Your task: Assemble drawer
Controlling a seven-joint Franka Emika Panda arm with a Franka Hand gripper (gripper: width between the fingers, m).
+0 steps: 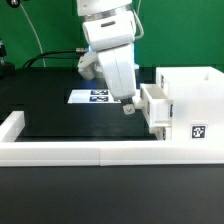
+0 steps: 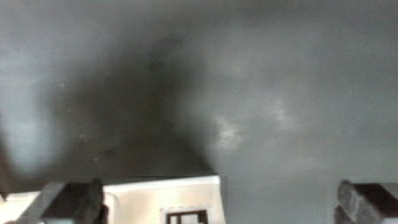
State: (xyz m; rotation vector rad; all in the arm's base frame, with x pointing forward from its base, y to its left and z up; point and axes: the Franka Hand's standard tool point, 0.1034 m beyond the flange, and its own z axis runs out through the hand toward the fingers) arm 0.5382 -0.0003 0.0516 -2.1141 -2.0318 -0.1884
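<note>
The white drawer housing (image 1: 192,95) stands at the exterior view's right, with a square tag low on its side. Only the upper white tray sticks out of its front; the lower one (image 1: 158,124) is shut. My gripper (image 1: 127,107) hangs just beside the upper tray's outer end, fingertips close to the table. In the wrist view the gripper (image 2: 226,205) is open and empty, its dark fingers (image 2: 79,202) wide apart. A white tagged part (image 2: 164,198) lies between them near one finger; I cannot tell which tray it is.
The marker board (image 1: 98,96) lies flat on the black table (image 1: 60,115) behind the gripper. A long low white wall (image 1: 70,152) edges the table along the front and the exterior view's left. Cables and dark gear stand at the back.
</note>
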